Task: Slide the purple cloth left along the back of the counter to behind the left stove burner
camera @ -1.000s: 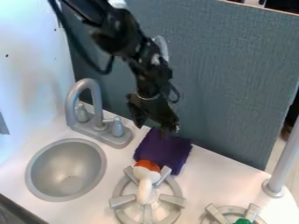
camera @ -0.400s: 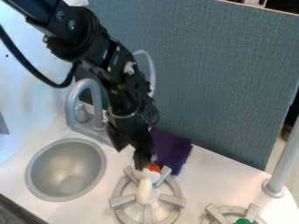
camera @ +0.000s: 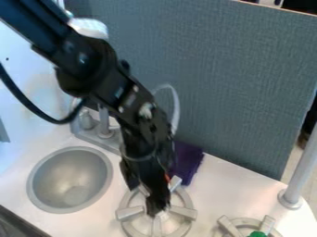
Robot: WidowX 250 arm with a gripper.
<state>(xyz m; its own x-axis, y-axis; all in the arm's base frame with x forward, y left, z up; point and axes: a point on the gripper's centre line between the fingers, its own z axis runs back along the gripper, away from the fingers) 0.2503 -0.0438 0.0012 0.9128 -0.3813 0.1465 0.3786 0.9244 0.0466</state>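
The black gripper [camera: 143, 201] hangs low over the left stove burner [camera: 129, 213], its fingers apart. One finger reaches down in front of the burner's middle, and the other is at its upper left. Behind the gripper, most of the white toy with the orange-red top is hidden; only a sliver of its orange part [camera: 167, 177] shows. Whether the gripper touches the toy I cannot tell. A purple cloth [camera: 188, 162] lies just behind the burner, partly covered by the arm.
At the left is a round grey sink [camera: 69, 180], with a grey faucet [camera: 104, 127] behind it, partly hidden by the arm. A second burner [camera: 230, 228] with a green thing [camera: 257, 234] stands at the lower right, near a grey post [camera: 301, 173]. A grey-blue panel [camera: 235, 88] borders the counter's back.
From above the purple cloth, the gripper has come toward the front, over the left burner. It now covers most of the white and orange toy, which was in plain view before.
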